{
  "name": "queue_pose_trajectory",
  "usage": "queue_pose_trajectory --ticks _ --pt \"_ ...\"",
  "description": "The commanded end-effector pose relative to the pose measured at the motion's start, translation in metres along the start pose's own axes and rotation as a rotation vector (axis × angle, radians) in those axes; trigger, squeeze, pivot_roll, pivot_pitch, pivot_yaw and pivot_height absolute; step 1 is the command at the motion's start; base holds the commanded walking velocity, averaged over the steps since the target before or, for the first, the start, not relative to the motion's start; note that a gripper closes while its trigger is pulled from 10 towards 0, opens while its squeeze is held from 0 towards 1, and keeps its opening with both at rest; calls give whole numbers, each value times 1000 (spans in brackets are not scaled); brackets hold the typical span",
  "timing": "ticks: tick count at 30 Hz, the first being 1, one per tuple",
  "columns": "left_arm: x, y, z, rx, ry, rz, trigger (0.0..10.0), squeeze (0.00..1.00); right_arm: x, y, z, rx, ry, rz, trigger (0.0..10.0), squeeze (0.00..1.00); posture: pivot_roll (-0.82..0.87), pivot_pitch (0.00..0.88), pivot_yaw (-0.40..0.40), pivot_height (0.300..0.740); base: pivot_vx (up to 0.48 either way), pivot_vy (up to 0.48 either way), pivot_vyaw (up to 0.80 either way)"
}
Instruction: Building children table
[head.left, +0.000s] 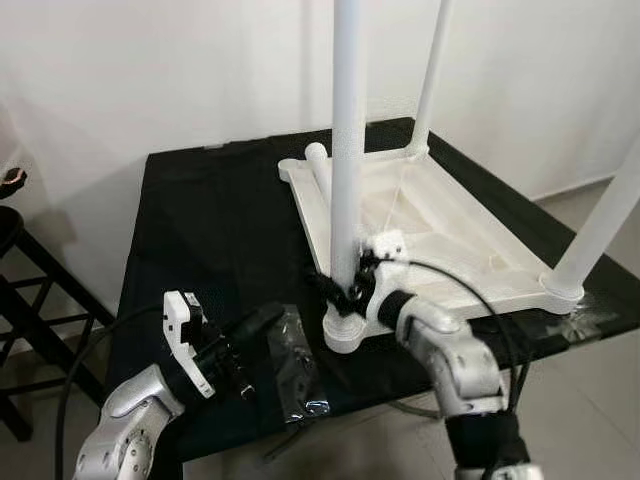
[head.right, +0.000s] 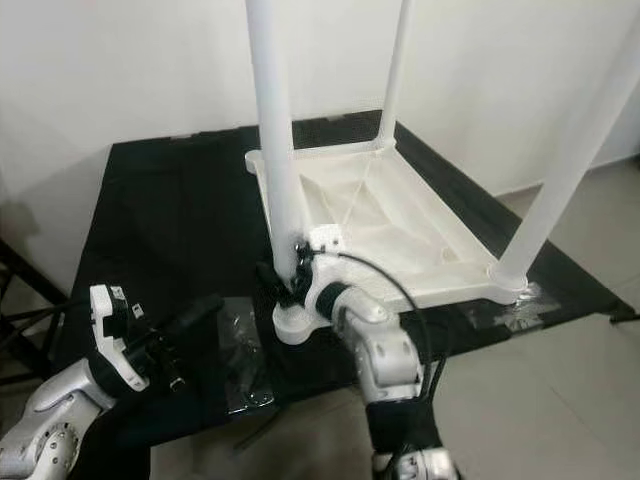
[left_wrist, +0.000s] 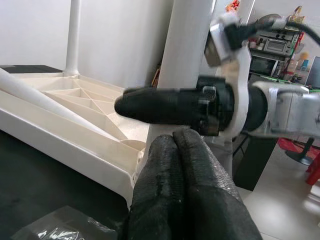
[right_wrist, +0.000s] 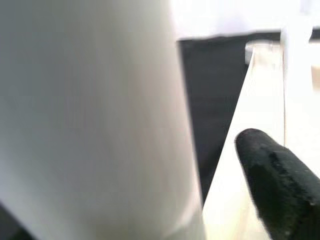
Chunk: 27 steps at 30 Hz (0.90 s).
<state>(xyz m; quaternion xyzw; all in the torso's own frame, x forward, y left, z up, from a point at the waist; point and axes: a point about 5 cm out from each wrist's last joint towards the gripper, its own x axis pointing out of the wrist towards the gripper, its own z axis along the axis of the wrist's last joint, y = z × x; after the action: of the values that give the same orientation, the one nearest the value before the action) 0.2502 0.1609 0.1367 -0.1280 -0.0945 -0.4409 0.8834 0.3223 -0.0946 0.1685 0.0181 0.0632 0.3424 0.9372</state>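
Black fingers of the right hand (head.left: 350, 290) sit either side of the near leg (head.left: 346, 150), low down where it meets its corner socket (head.left: 345, 330); they are open around it, one finger (right_wrist: 272, 185) showing beside the white tube in the right wrist view. That leg stands upright, its long axis straight up from the hand and running out of the top of both eye views, so any turning or pressing would go about that vertical line.

Outward from there lies the tabletop (head.left: 440, 235), white plastic, upside down on the black desk (head.left: 200, 230), ribbed underside facing up. Two more legs stand on it: one at the far corner (head.left: 430, 80), one at the right corner (head.left: 600, 225). A fourth leg (head.left: 320, 170) lies loose on the tabletop by the remaining far-left corner.

The left hand (head.left: 235, 345) hovers low over the desk's front edge, fingers (left_wrist: 185, 190) pressed together and empty, pointing towards the near leg. Just beside it lies a clear bag (head.left: 295, 360).

The right hand is plainly the one at the leg; the left is close but apart.
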Motion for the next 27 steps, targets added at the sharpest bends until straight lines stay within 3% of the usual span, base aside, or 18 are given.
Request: queue_pose_trajectory --ticks 1,2,4,5,8,10,11,17,27 --pt "-1 0 -1 -8 -2 11 10000 0 1 4 2 -88 39 174 10000 0 26 0 1 740 0 0 0" --pt "-1 0 -1 -5 -3 13 10000 0 -2 -2 1 -154 77 258 10000 0 26 0 1 740 0 0 0" --pt "-1 0 -1 -5 -3 13 10000 0 -2 -2 1 -154 77 258 10000 0 26 0 1 740 0 0 0" --pt "0 1 -1 -3 -4 15 10000 0 -5 -15 3 -212 109 322 10000 0 25 0 4 740 0 0 0" --pt "0 1 -1 -2 -4 14 10000 0 0 -28 13 -201 86 311 10000 0 26 0 5 740 0 0 0" --pt "0 1 -1 -2 -4 14 10000 0 0 -28 13 -201 86 311 10000 0 26 0 5 740 0 0 0" --pt "0 0 -1 -2 0 12 10000 0 4 -41 29 -156 35 321 0 0 31 0 8 740 0 0 0" --pt "1 0 -1 -2 2 12 10000 0 5 -47 37 -139 18 404 0 0 35 0 9 740 0 0 0" --pt "1 0 0 -3 -1 14 10000 0 1 -46 18 -110 52 481 0 0 31 0 12 740 0 0 0"
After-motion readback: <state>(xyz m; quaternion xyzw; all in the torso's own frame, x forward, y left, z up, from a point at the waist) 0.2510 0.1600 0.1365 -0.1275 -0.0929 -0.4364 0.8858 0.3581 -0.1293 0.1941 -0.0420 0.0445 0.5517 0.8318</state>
